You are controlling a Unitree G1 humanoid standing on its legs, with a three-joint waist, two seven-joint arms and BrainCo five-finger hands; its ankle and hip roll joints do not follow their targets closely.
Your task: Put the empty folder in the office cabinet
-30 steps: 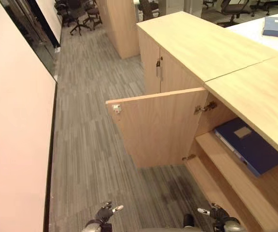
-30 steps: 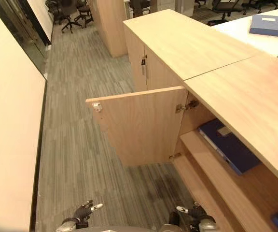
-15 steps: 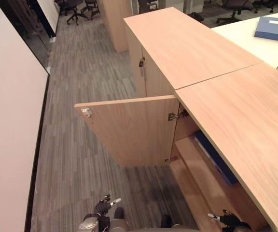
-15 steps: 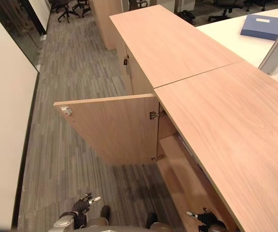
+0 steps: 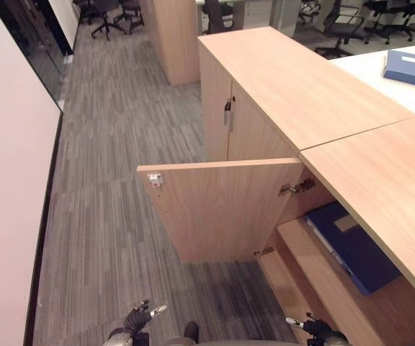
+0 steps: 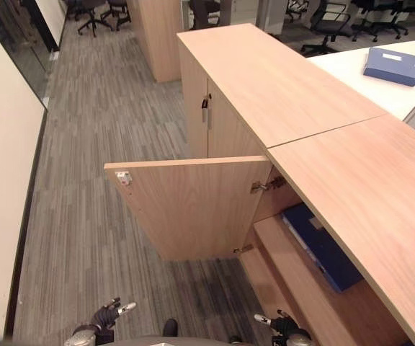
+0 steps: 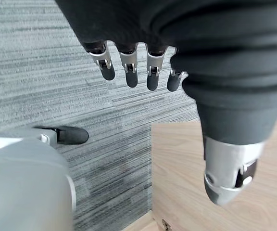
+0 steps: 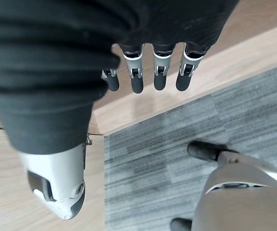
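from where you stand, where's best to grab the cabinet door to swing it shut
Probably the free outer edge of the cabinet door, near the latch, coming from its aisle-side face. It stands wide open, hinged at the cabinet, so that edge swings easiest. The left robot hand hangs nearer.

The dark blue folder (image 5: 351,249), bearing a pale label patch, lies flat on the upper shelf inside the light-wood office cabinet (image 5: 294,79), on the right of the scene, partly hidden beneath the cabinet top, with the cabinet door (image 5: 222,209) swung open to its left.
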